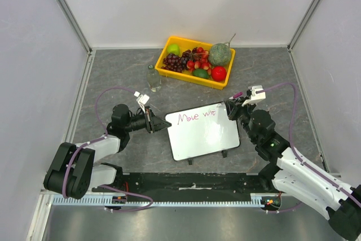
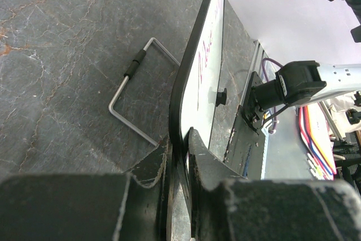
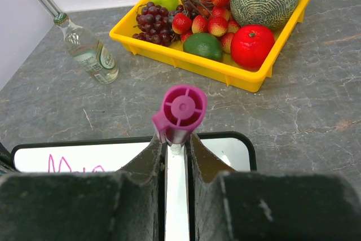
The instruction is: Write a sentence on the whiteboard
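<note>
The whiteboard (image 1: 204, 135) lies tilted at the table's middle, with the sentence (image 1: 197, 116) in magenta reading "Move wit" along its top. My left gripper (image 1: 164, 123) is shut on the board's left rim. In the left wrist view the board (image 2: 194, 77) shows edge-on between my jaws (image 2: 179, 142), with the lettering (image 2: 204, 60) on its face. My right gripper (image 1: 233, 109) is at the board's top right corner, shut on a marker. In the right wrist view my right gripper (image 3: 177, 139) holds the marker (image 3: 181, 108), which has a magenta end and a white barrel, over the board (image 3: 121, 156) and its lettering (image 3: 73, 166).
A yellow tray (image 1: 192, 80) of fruit stands behind the board; it also shows in the right wrist view (image 3: 255, 82). A small glass bottle (image 1: 153, 78) stands left of the tray. A wire stand (image 2: 135, 99) shows beside the board's edge in the left wrist view.
</note>
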You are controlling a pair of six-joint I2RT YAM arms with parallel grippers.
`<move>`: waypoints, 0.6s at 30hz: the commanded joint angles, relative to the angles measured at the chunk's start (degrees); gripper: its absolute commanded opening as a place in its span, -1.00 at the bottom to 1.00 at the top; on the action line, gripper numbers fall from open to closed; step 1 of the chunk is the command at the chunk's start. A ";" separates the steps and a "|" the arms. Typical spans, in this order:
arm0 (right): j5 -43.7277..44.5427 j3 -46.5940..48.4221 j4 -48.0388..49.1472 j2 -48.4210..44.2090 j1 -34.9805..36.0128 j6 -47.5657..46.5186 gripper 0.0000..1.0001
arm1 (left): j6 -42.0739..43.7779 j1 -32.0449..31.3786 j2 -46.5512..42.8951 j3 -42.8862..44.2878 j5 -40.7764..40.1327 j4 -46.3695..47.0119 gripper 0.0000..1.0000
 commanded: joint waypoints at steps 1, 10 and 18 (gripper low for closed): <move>0.62 -0.40 2.08 0.11 -0.34 -0.69 -1.00 | 4.62 -0.09 -0.34 -0.63 -0.06 -0.56 -0.96; -0.96 -2.86 -0.73 -2.00 -0.25 0.54 -1.00 | 4.54 -0.09 -0.34 -0.72 0.03 -0.56 -0.96; -2.89 -3.83 -2.06 -2.97 -0.34 1.06 -1.00 | 4.62 -0.09 -0.43 -0.72 -0.15 -0.56 -0.96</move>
